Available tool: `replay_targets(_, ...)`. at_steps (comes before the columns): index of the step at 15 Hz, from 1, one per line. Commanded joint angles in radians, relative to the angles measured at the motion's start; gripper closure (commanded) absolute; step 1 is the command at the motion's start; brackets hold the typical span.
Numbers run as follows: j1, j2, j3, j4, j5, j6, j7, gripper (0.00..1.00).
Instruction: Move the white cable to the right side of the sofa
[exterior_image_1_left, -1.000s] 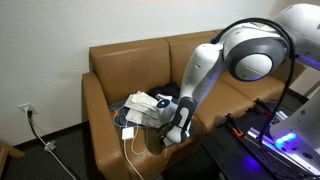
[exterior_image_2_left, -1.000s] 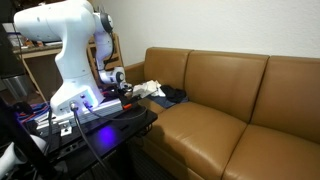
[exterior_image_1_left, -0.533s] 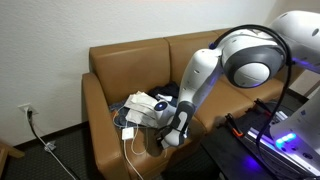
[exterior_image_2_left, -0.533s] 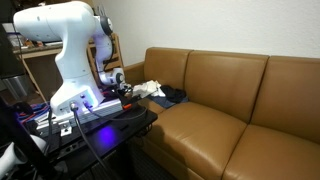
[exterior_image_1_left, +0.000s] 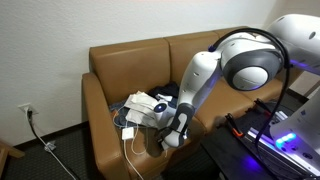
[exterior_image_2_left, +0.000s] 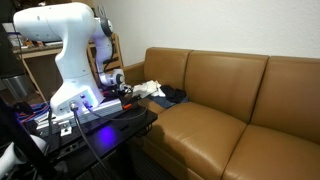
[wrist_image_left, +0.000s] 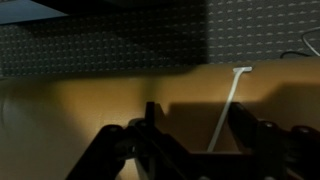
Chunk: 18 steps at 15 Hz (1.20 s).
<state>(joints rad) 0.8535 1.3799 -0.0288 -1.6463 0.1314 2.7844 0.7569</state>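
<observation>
The white cable (exterior_image_1_left: 129, 138) lies at the front of the left seat of the brown sofa (exterior_image_1_left: 120, 62) and ends at its front edge. In the wrist view the cable (wrist_image_left: 228, 108) runs as a thin white line across the brown leather. My gripper (wrist_image_left: 195, 125) is open just above the seat, with the cable between the fingers, close to the right-hand one. In an exterior view the gripper (exterior_image_1_left: 171, 137) is low at the seat's front edge, to the right of the cable.
A pile of white and dark cloth (exterior_image_1_left: 147, 106) lies on the same seat; it also shows in the exterior view (exterior_image_2_left: 152, 90). The other sofa cushions (exterior_image_2_left: 235, 120) are bare. A wall outlet with a black cord (exterior_image_1_left: 27, 112) is at the left. The robot's stand (exterior_image_2_left: 100, 118) is beside the sofa.
The arm's upper links have shifted slightly. The gripper stays low at the seat's front, still open.
</observation>
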Motion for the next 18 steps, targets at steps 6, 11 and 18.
replay_targets(6,-0.013,0.025,0.001,0.032,0.004,-0.004,-0.011,0.91)
replay_targets(11,-0.044,-0.003,0.016,-0.015,0.018,0.031,-0.021,1.00)
replay_targets(18,-0.027,-0.206,-0.010,-0.353,0.127,0.383,0.035,0.99)
